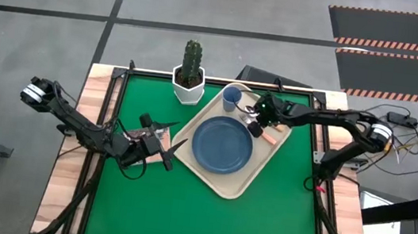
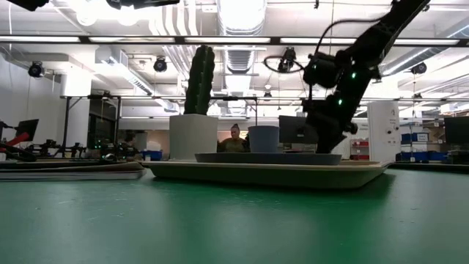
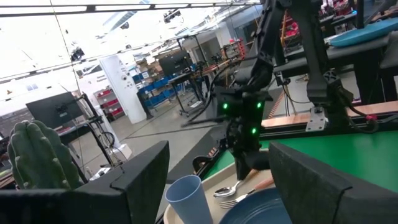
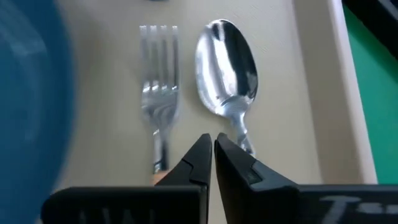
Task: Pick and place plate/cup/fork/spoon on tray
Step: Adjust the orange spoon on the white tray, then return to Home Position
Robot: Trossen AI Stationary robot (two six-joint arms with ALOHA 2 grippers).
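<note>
The cream tray [image 1: 225, 184] lies on the green mat at centre right. The dark blue plate [image 1: 222, 145] lies flat on it, and the blue cup [image 1: 231, 98] stands upright at its far corner. The fork [image 4: 158, 106] and spoon [image 4: 227, 65] lie side by side on the tray floor beside the plate. My right gripper [image 4: 212, 140] is shut, its tips above the gap between the two handles [image 1: 254, 126]. My left gripper [image 1: 172, 146] is open and empty high above the mat, left of the tray, its fingers pointing toward the tray [image 3: 217, 155].
A cactus in a white faceted pot [image 1: 188, 82] stands at the far edge, just left of the tray. A small picture card [image 1: 149, 135] lies on the mat by my left gripper. The green mat is bare toward the near edge [image 1: 204, 220]. A person sits far behind the table [image 2: 234, 138].
</note>
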